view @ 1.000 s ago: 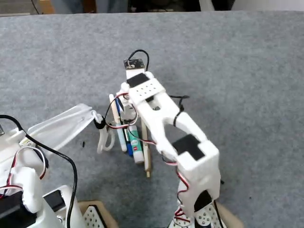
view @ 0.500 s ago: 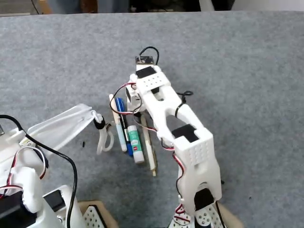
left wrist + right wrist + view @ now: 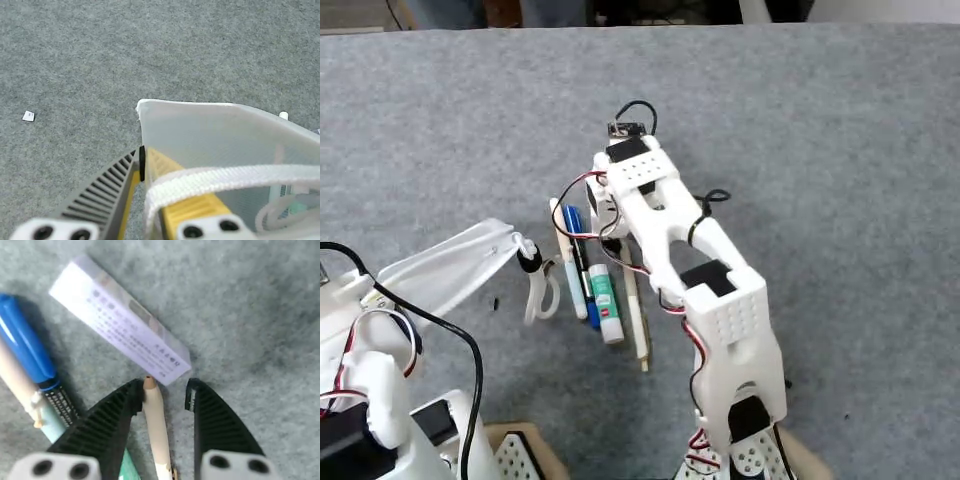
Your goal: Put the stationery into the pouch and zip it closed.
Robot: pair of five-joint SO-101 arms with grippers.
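High view: the right arm (image 3: 670,240) is hanging over a bunch of stationery lying side by side mid-table on the grey carpet (image 3: 820,150). I'm seeing a white pen (image 3: 563,250), a blue pen (image 3: 574,222), a glue stick (image 3: 605,298) with a green label, and a wooden pencil (image 3: 636,318) sticking out from under the arm. The see-through pouch (image 3: 450,265) is sitting off to the side of the pile, near it but not touching, and its far end is running down to the left arm (image 3: 365,400) at the table's near edge. A white loop (image 3: 538,295) is dangling off the pouch's end nearest the pens.

Left wrist view: the left gripper (image 3: 141,161) is pinching the pouch (image 3: 215,135) right at its corner, fingers clamped tight on the edge. A white webbing band (image 3: 225,177) is running along the pouch.

Right wrist view: the right gripper (image 3: 162,392) is sitting narrowly apart with the pencil (image 3: 156,420) tip between the jaws. The pencil is touching one finger and there's a gap to the other. A small white box (image 3: 120,322) is lying just past the tip, with the blue pen (image 3: 25,345) beside it.
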